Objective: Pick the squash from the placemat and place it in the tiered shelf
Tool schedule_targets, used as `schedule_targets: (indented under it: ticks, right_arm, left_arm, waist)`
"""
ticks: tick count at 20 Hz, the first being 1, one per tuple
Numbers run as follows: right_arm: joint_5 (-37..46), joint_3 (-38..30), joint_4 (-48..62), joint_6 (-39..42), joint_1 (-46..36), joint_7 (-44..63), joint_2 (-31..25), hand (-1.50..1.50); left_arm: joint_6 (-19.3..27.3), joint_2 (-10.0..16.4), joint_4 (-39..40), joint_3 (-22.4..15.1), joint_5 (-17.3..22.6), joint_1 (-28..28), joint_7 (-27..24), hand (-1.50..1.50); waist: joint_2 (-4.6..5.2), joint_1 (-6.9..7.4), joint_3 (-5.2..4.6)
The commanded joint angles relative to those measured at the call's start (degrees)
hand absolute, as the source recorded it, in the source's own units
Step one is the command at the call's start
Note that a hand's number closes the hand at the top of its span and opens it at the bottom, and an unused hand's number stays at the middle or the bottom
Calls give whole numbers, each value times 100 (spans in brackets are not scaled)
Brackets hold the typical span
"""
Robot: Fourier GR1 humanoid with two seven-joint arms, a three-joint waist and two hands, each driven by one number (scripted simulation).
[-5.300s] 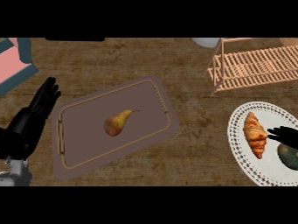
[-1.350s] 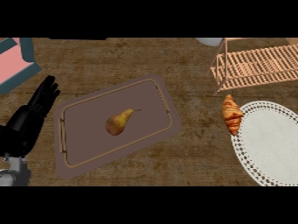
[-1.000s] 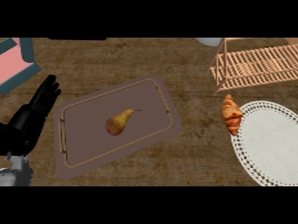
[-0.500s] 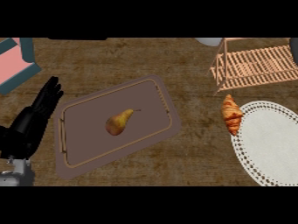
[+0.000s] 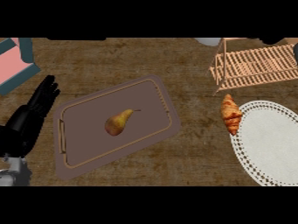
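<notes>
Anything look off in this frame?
Yes. The brown croissant lies across the left edge of the white lace placemat, partly on the wooden counter. No squash shows on the placemat or in the wooden slatted tiered shelf.

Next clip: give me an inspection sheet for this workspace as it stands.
Surface: wooden counter, no spills seen.
Job's things: white lace placemat; wooden tiered shelf top right; squash not seen on either.
Clutter: croissant at the placemat's left rim; pear on brown tray; teal-edged pink item top left.
Hands: left hand open, beside the tray; right hand only a dark sliver above the shelf, state unreadable.
Cables: nothing seen.
Surroundings: nothing seen.
</notes>
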Motion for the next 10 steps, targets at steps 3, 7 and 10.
schedule_targets:
  ticks: [3, 7, 10]
  right_arm:
    - [196, -494, -65, -1009, 94, 1064, -151, 150]
    - [2204, 1234, 510, -100, 372, 849, -1232, -150]
    - [1717, 859, 654, 509, -13, 457, -1218, -150]
  left_arm:
    - [204, -224, -56, -202, -241, 89, 3, 0]
    - [37, -22, 9, 34, -59, 70, -103, 0]
    - [168, -216, -229, -249, -281, 221, 47, 0]
  waist:
    - [-22, -62, 1]
    - [26, -4, -52]
    - [-17, 2, -2]
